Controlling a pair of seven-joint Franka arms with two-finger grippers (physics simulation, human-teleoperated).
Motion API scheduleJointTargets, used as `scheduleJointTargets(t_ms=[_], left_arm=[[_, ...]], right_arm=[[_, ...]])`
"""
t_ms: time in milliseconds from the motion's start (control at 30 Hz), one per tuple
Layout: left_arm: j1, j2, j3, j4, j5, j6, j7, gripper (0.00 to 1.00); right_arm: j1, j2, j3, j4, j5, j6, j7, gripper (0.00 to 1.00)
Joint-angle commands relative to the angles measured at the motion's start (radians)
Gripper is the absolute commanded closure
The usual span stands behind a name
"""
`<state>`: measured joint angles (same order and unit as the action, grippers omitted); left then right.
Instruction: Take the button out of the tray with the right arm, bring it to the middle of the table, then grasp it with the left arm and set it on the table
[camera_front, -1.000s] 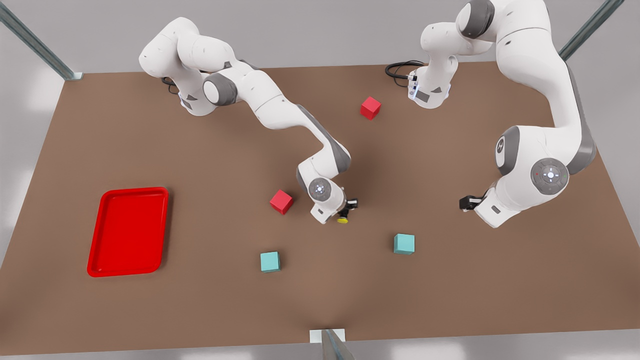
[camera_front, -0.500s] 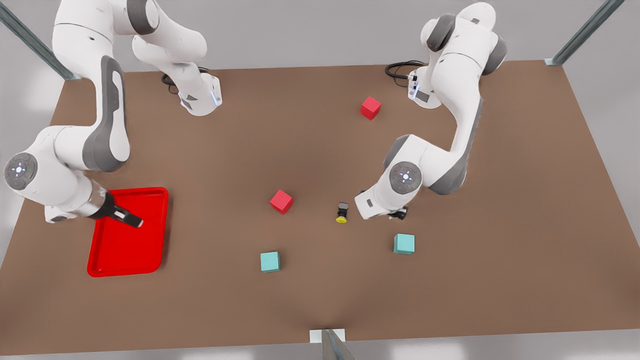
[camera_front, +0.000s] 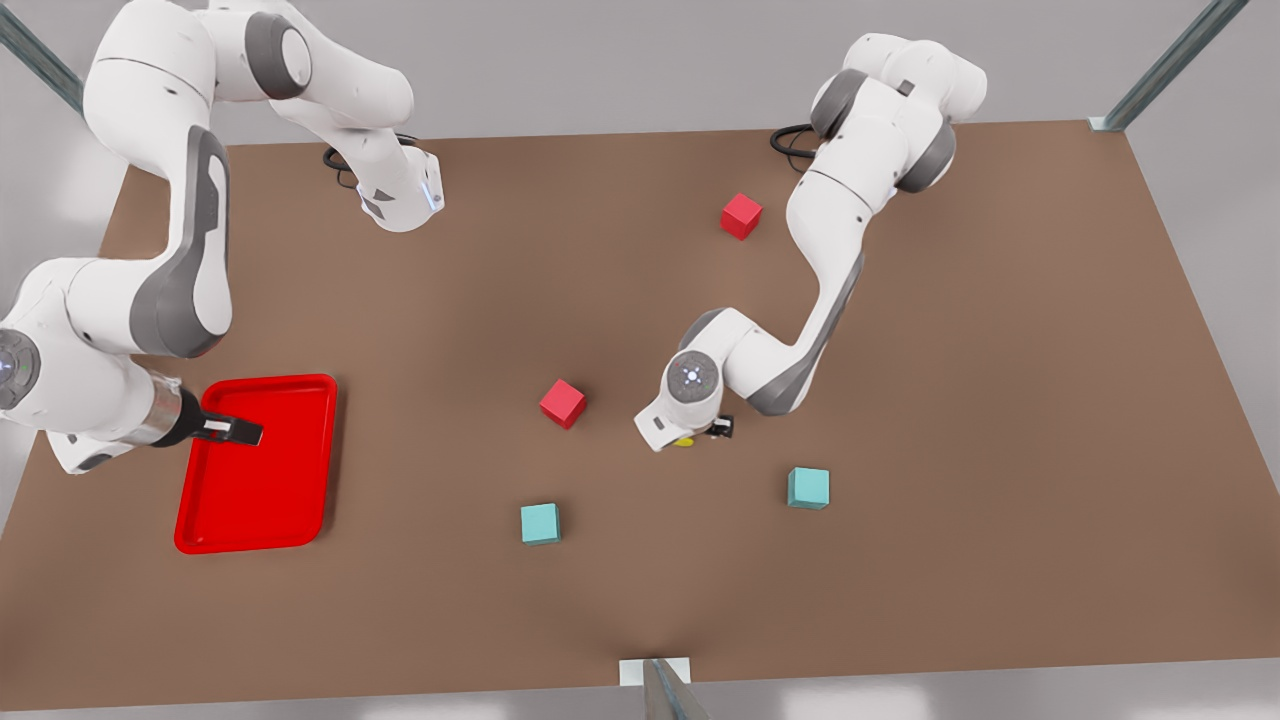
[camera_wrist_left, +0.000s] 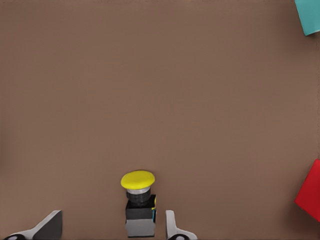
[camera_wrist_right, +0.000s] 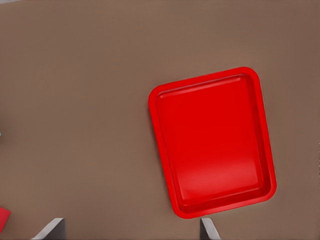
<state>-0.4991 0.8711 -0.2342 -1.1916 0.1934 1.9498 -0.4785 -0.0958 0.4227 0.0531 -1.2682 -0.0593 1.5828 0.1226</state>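
The button (camera_front: 685, 441) lies on the table (camera_front: 950, 400) near its middle, mostly hidden under my left gripper (camera_front: 703, 433) in the front view. In the left wrist view the button (camera_wrist_left: 139, 212), dark grey with a yellow cap, sits between the open fingers of the left gripper (camera_wrist_left: 111, 231), closer to one finger (camera_wrist_left: 172, 230); they are not closed on it. My right gripper (camera_front: 238, 432) hangs open over the red tray (camera_front: 260, 480) at the front view's left. Seen from the right wrist, the tray (camera_wrist_right: 212, 140) holds nothing, beyond the right gripper (camera_wrist_right: 130, 230).
One red cube (camera_front: 563, 403) sits just to the front view's left of the button, another (camera_front: 741, 216) farther back. Two teal cubes (camera_front: 540, 523) (camera_front: 808, 488) lie nearer the front edge. Edges of a teal cube (camera_wrist_left: 310, 15) and a red cube (camera_wrist_left: 311, 192) appear in the left wrist view.
My right gripper let go of the button at the table's middle and swung back over the tray. The left arm came in from the front view's right and lowered its open gripper around the button.
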Motion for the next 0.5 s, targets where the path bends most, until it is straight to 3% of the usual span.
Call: scheduleJointTargets(t_ms=[0, 100, 300, 467], left_arm=[[-0.018, -0.007, -0.008, -0.003, 0.006, 0.051, -0.091, 0.0], [-0.019, -0.142, -0.027, -0.157, 0.029, 0.05, -0.046, 0.0], [-0.012, -0.119, -0.017, -0.292, 0.19, 0.144, -0.203, 0.0], [-0.019, -0.093, -0.017, -0.293, 0.198, 0.202, -0.249, 0.0]], right_arm=[[0.014, 0.021, 0.001, 0.013, -0.056, 0.043, -0.161, 0.0], [0.051, 0.097, 0.004, 0.02, -0.057, 0.181, -0.143, 0.0], [0.071, 0.059, 0.001, 0.02, -0.06, 0.098, -0.109, 0.0], [0.045, 0.025, 0.004, 0.018, -0.05, 0.072, -0.1, 0.0]])
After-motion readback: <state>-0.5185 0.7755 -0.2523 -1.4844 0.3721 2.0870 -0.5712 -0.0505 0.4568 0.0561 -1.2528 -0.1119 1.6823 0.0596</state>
